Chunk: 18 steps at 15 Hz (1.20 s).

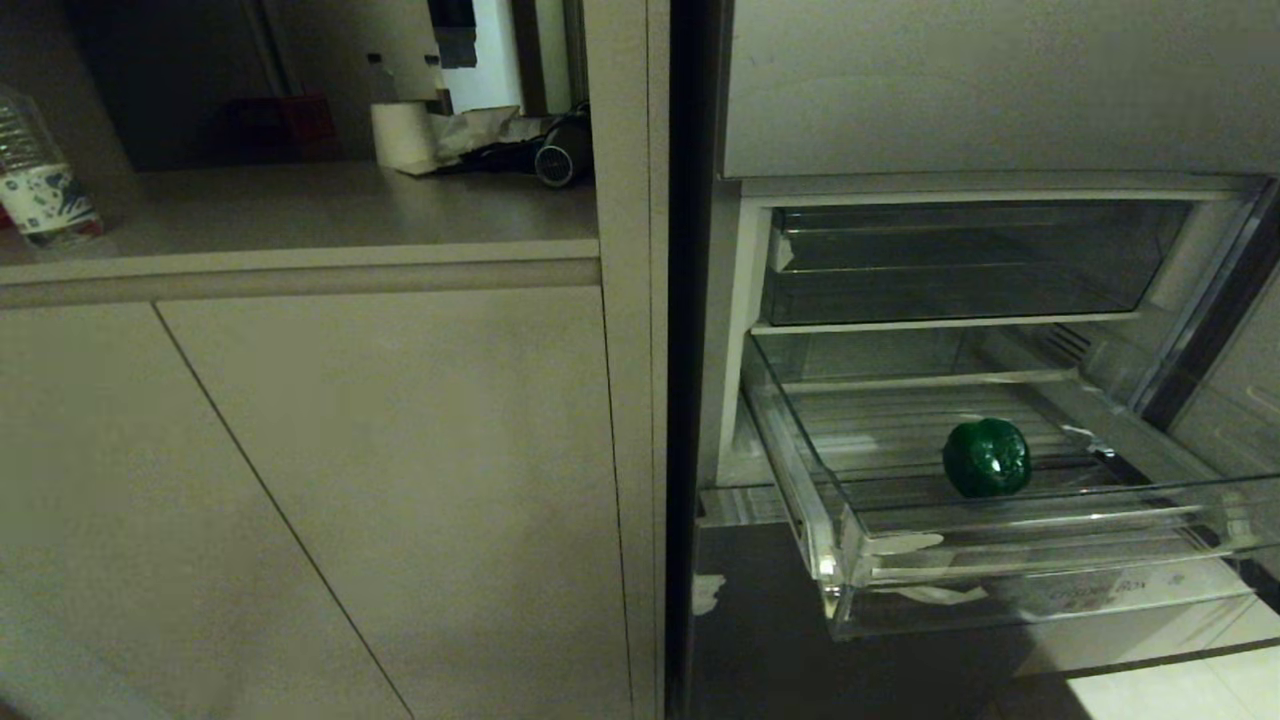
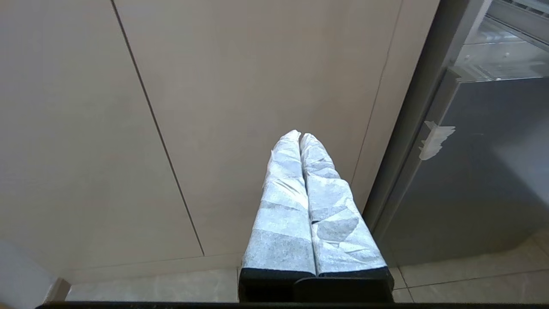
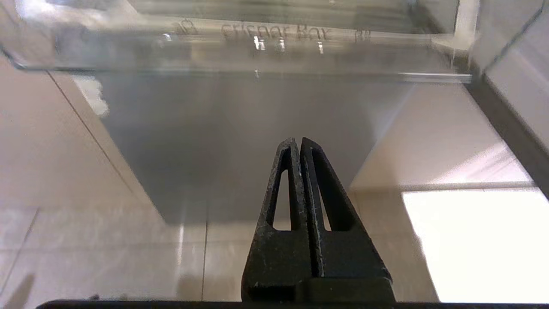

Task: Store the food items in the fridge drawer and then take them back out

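Note:
A glossy dark-green bell pepper [image 1: 987,458] lies on the ribbed floor of the fridge drawer [image 1: 1040,560], which stands pulled out of the open fridge on the right of the head view. No other food item shows. Neither arm appears in the head view. My right gripper [image 3: 299,141] is shut and empty, hanging below the drawer's clear front lip [image 3: 240,47] and pointing at the grey fridge panel beneath it. My left gripper [image 2: 300,135], its fingers wrapped in white tape, is shut and empty, parked low in front of the beige cabinet door.
A shallower clear bin [image 1: 960,265] sits above the drawer. Left of the fridge are beige cabinet doors [image 1: 350,480] under a counter [image 1: 300,215] with a water bottle [image 1: 40,180], a paper roll [image 1: 402,133] and dark clutter. Tiled floor [image 3: 107,253] lies below.

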Tool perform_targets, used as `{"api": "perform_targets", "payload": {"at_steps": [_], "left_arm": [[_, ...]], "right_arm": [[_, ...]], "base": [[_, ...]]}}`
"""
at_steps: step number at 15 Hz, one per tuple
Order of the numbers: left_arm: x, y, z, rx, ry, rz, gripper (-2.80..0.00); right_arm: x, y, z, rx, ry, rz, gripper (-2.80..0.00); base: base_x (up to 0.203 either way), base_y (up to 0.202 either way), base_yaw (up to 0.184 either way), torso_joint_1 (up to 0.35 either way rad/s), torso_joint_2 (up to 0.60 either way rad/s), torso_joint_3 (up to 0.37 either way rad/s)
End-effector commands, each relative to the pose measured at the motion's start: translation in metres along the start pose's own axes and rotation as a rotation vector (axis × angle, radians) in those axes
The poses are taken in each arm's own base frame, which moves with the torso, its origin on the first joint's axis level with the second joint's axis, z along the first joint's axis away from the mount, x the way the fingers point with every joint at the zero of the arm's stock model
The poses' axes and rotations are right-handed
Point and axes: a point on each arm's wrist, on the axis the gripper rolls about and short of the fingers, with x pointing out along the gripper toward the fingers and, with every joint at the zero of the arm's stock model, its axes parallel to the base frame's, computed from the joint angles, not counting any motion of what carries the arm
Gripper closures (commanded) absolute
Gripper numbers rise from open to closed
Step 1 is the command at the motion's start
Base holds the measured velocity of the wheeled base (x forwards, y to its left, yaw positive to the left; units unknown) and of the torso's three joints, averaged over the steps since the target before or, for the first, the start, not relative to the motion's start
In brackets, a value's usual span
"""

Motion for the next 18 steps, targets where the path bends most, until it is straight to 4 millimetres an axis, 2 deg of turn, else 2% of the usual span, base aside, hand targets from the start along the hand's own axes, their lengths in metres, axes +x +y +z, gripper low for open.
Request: {"api": "perform_targets", "payload": {"at_steps": [1,4,13,18], "left_arm": [[0.0,0.0,0.0,0.0,0.0,0.0,0.0],[0.0,0.0,0.0,0.0,-0.001,0.0,0.0],[0.0,0.0,0.0,0.0,-0.001,0.0,0.0],[0.0,0.0,0.0,0.0,-0.001,0.0,0.0]], "right_arm": [[-0.007,0.001,-0.012,-0.011,-0.086,0.029,0.0],[-0.018,0.001,-0.016,-0.013,-0.239,0.033,0.0],[-0.018,0.0,-0.016,0.073,-0.235,0.026,0.0],[-0.018,0.0,-0.016,0.084,-0.235,0.027,0.0]], "base": [[0.0,0.0,0.0,0.0,0.0,0.0],[0.0,0.0,0.0,0.0,0.0,0.0],[0.0,0.0,0.0,0.0,0.0,0.0],[0.0,0.007,-0.161,0.005,0.0,0.005]]}}
